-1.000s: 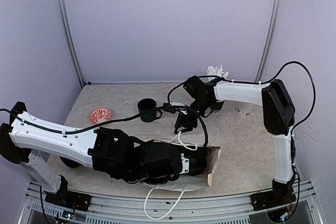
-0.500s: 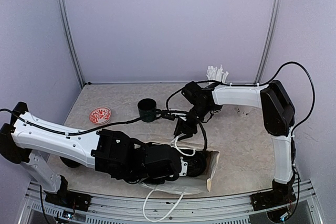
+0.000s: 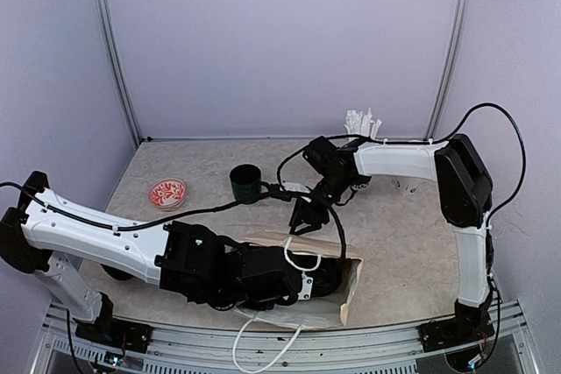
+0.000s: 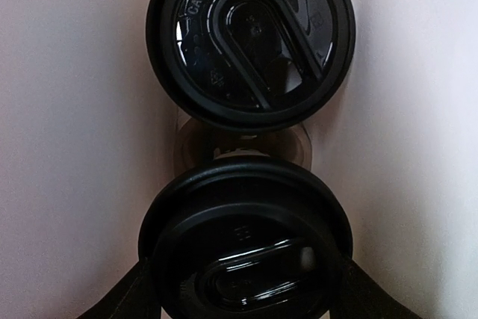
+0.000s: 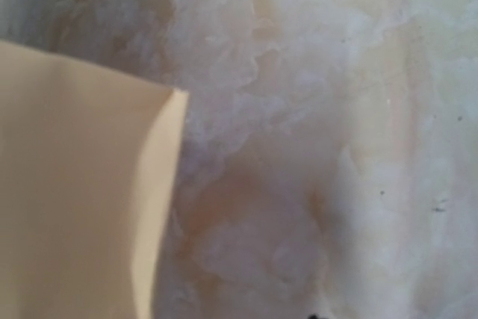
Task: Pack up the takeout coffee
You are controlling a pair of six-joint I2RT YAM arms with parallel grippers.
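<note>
In the left wrist view I look into a tan paper bag (image 4: 67, 110). Two takeout coffee cups show from above as black lids. The near cup (image 4: 246, 248) sits between my left gripper's (image 4: 246, 293) dark fingers (image 4: 123, 296), which close on its sides. The far cup (image 4: 250, 39) stands deeper in the bag. In the top view the bag (image 3: 351, 285) lies on its side at the front, with my left gripper inside it. My right gripper (image 3: 305, 215) hovers just behind the bag's upper edge. Its fingers do not show in the right wrist view, only the bag's corner (image 5: 82, 184).
A dark green mug (image 3: 245, 184) stands behind the bag. A red patterned dish (image 3: 166, 192) lies at the left. White items (image 3: 362, 119) stand at the back wall. The bag's white cord handles (image 3: 302, 256) loop over it and off the front edge.
The bag's open end has sunk and shifted toward the front. My right gripper has moved slightly down toward the bag. My left arm stays inside the bag.
</note>
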